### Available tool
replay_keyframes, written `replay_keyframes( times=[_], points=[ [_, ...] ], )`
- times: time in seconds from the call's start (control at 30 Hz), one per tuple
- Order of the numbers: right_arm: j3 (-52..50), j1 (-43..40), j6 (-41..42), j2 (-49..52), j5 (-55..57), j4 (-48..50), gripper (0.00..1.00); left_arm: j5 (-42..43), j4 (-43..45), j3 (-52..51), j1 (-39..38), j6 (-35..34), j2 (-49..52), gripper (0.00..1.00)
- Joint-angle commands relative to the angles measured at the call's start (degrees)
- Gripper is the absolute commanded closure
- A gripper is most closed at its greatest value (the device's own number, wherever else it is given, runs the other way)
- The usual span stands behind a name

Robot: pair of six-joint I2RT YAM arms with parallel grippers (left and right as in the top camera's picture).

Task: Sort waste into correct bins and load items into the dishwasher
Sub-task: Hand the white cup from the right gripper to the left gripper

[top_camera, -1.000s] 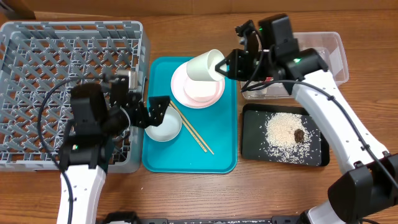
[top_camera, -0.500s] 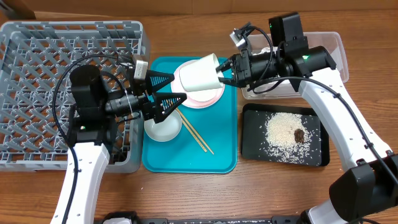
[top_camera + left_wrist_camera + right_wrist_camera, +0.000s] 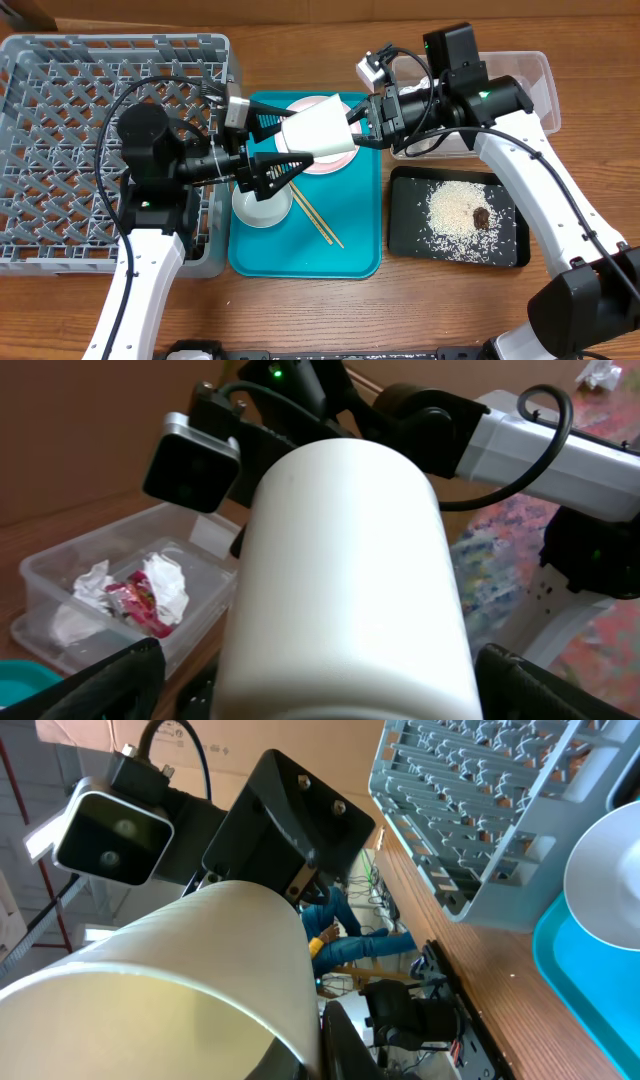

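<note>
One change | left tool (image 3: 294,143) now flanks cup (image 3: 320,128) | right tool (image 3: 354,113) grips it

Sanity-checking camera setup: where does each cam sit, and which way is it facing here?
Overhead: above the table, looking straight down on rack, teal tray, tub, black tray; both arms show, cup between left gripper and right gripper.
Left wrist: faces the right arm across the cup, tub behind; own fingers at the bottom corners.
Right wrist: tilted, faces the left arm along the cup, rack beyond; own fingers mostly hidden.
Shared: all three see the cup; each wrist view shows the other wrist's camera.
</note>
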Motion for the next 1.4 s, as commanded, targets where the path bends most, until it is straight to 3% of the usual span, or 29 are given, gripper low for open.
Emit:
replay_keyframes(
  times=[0.0, 0.47, 0.8, 1.2, 1.37],
  points=[
    [0.2, 0.2, 0.1, -0.3, -1.7, 0.0, 0.96, 1.0, 1.2, 1.0, -1.2, -1.7, 0.3, 0.00],
    [0.2, 1.4, 0.1, -0.3, -1.8, -0.4, 0.96, -0.5, 5.2, 1.0, -1.3, -4.3, 0.3, 0.00],
    [0.3, 1.6, 0.3, -0.3, -1.8, -0.4, 0.96, -0.5, 5.2, 1.0, -1.6, -4.3, 0.3, 0.05],
    [0.3, 1.6, 0.3, -0.3, -2.4, -0.4, 0.96, -2.2, 5.2, 1.0, -1.6, -4.2, 0.3, 0.24],
    [0.3, 1.6, 0.3, -0.3, -1.7, -0.4, 0.95, -4.3, 3.4, 1.0, -1.5, -3.7, 0.4, 0.39]
  ],
)
